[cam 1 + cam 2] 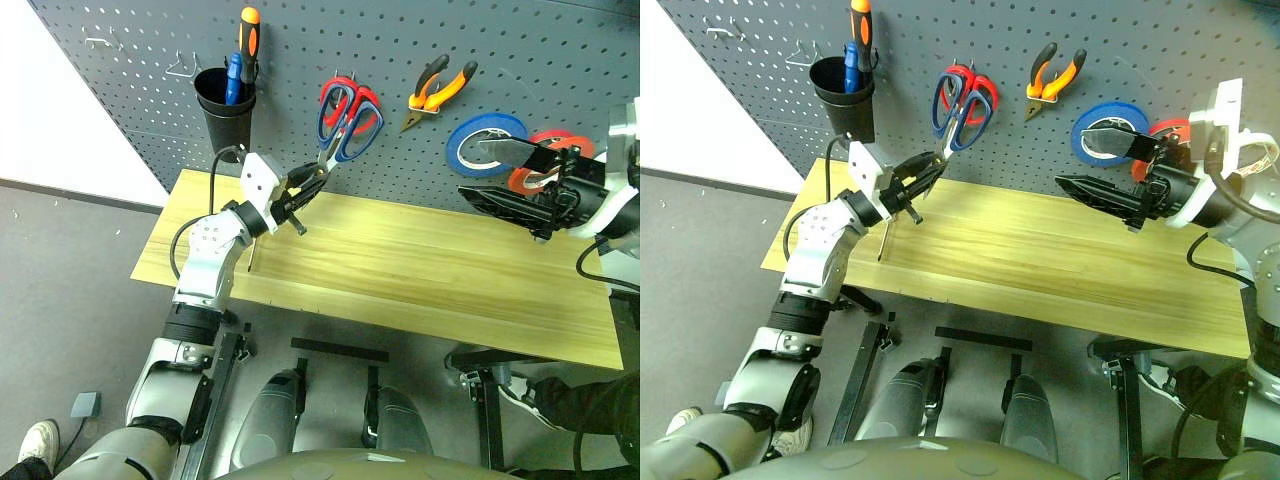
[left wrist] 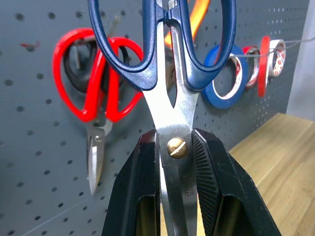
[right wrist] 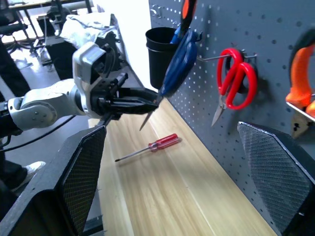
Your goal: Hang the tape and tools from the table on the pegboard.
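Dark blue-handled scissors (image 2: 167, 73) with bright steel blades are what you have in the left gripper (image 1: 297, 196); its two black fingers (image 2: 138, 191) are clamped tight on the blades at the brass pivot screw, handles raised toward the board, just in front of the red-handled scissors (image 1: 352, 110) that hang from a wire hook; whether the blue handles touch that hook or the red pair you cannot tell. Nearest to you, the light yellow wood-grain table (image 1: 420, 280) carries the thin red-handled screwdriver (image 3: 150, 146), lying flat near its left end, below the left gripper. Your right gripper (image 1: 1105, 165) hangs over the right end of the table with its jaws spread wide and nothing between them, pointing toward the left arm. Beyond, the dark grey perforated pegboard (image 1: 430, 30) holds a black cup (image 1: 224, 105) with an orange-and-black screwdriver (image 1: 248, 40) and a blue-handled tool in it; then the red scissors; then small pliers with orange-and-black handles (image 1: 438, 90); then a blue tape roll (image 1: 486, 143); and a red-orange tape roll (image 1: 1164, 135) partly hidden behind the right gripper.
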You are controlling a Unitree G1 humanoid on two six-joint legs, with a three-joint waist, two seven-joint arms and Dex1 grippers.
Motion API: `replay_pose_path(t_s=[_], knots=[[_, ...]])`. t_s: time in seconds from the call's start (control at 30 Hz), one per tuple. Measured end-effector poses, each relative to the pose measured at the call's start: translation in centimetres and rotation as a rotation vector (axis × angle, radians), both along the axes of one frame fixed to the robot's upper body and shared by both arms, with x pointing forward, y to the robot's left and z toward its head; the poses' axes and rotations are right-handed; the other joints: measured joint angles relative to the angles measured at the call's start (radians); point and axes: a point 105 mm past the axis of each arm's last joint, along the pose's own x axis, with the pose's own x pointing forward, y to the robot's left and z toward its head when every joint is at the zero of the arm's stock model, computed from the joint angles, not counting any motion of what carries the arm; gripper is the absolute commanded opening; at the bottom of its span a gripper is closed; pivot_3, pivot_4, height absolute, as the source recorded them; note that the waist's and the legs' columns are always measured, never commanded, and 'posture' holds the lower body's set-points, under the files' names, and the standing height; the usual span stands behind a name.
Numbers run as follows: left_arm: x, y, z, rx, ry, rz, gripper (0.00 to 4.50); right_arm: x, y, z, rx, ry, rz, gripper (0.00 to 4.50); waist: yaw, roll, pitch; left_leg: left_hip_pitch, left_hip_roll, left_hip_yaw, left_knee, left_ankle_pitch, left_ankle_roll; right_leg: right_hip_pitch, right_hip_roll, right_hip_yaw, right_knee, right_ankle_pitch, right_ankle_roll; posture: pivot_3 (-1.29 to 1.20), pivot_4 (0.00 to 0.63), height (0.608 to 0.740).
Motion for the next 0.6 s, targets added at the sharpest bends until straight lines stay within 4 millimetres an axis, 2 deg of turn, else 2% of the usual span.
replay_pose_path(t_s=[0.2, 0.4, 0.6], knots=[[1.3, 0.0, -1.2, 0.007, 0.056, 0.022, 0.6, -0.3, -0.1, -0.4, -0.009, 0.005, -0.021, 4.5, -0.019, 0.0, 0.0, 0.0, 0.0, 0.0, 0.0, 0.0, 0.0, 0.0, 0.0, 0.0, 0.0, 0.0, 0.0, 0.03, 0.151, 0.74], [2.5, -1.4, -0.7, -0.017, 0.066, 0.024, 0.6, -0.3, -0.5, -0.2, -0.008, -0.003, -0.047, 4.5, -0.025, -0.001, -0.001, 0.0, 0.0, 0.0, 0.001, 0.0, 0.0, 0.0, 0.0, 0.0, 0.001, 0.0, 0.0, 0.03, 0.148, 0.74], [4.0, -1.5, 0.0, -0.014, 0.057, 0.096, 0.6, -0.3, -0.5, -0.2, 0.0, -0.001, -0.046, 4.5, -0.026, -0.001, -0.001, 0.0, 0.0, 0.0, 0.001, 0.0, 0.0, 0.0, 0.0, 0.0, 0.001, 0.0, 0.0, 0.03, 0.147, 0.74]])
